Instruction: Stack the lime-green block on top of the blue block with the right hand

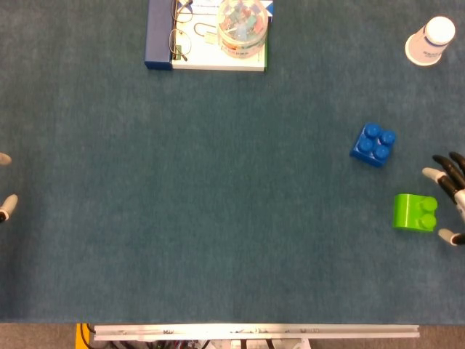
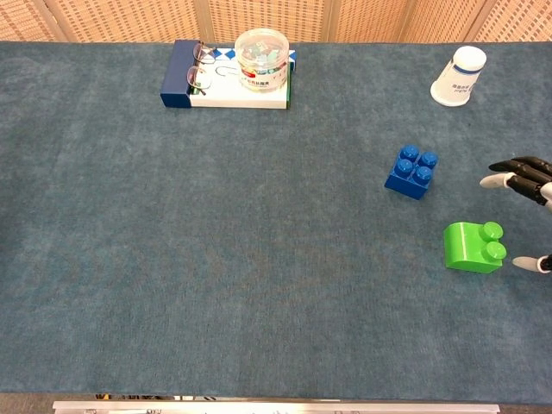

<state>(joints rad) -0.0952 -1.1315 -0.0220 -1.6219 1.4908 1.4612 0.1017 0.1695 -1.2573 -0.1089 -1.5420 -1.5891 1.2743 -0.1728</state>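
The lime-green block (image 1: 415,212) (image 2: 473,247) lies on the blue-green table cloth at the right, studs pointing up at its right end. The blue block (image 1: 373,145) (image 2: 411,172) stands a little up and left of it, studs up. My right hand (image 1: 450,198) (image 2: 528,205) is at the right edge, just right of the green block, fingers spread apart around nothing and not touching the block. Only fingertips of my left hand (image 1: 6,198) show at the left edge of the head view, far from both blocks; most of that hand is out of frame.
A white paper cup (image 1: 430,40) (image 2: 459,76) stands upside down at the back right. At the back centre a flat box (image 1: 207,45) (image 2: 226,84) carries a clear jar (image 1: 243,26) and a pair of glasses (image 1: 179,33). The table's front edge (image 1: 254,331) runs along the bottom.
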